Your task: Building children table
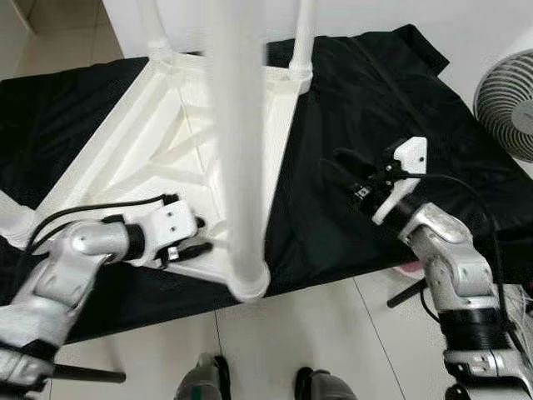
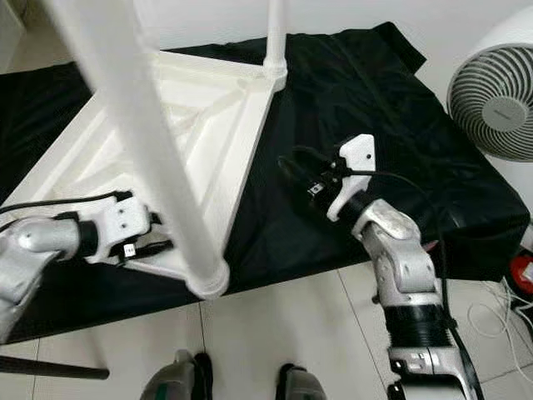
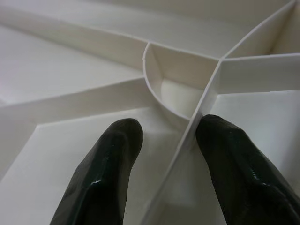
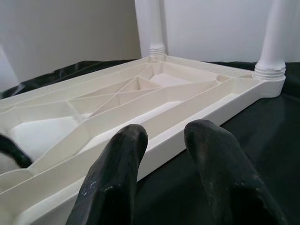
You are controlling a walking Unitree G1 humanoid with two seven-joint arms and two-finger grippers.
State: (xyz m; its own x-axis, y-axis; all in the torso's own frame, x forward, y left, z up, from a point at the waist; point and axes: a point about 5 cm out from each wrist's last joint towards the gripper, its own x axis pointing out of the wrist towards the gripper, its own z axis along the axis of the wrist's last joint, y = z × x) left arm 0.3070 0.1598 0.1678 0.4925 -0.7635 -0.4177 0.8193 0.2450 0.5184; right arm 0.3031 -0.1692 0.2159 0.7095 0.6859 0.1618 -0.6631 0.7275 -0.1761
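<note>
Left eye view, one upturned white tabletop [image 1: 150,142], four legs, both grippers' fingers parted, holding nothing.

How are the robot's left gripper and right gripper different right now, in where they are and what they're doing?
The left gripper is inside the upturned white tabletop, its fingers straddling a thin plastic rib; the right gripper hovers over the black cloth, beside the tabletop, touching nothing. The left sits near the closest leg; the right is farther off. Both are open.

The upturned table [image 1: 166,142] is viewed steeply from above by both eye views. It is seen close, perhaps touching, from the left wrist, and from just beside by the right.
</note>
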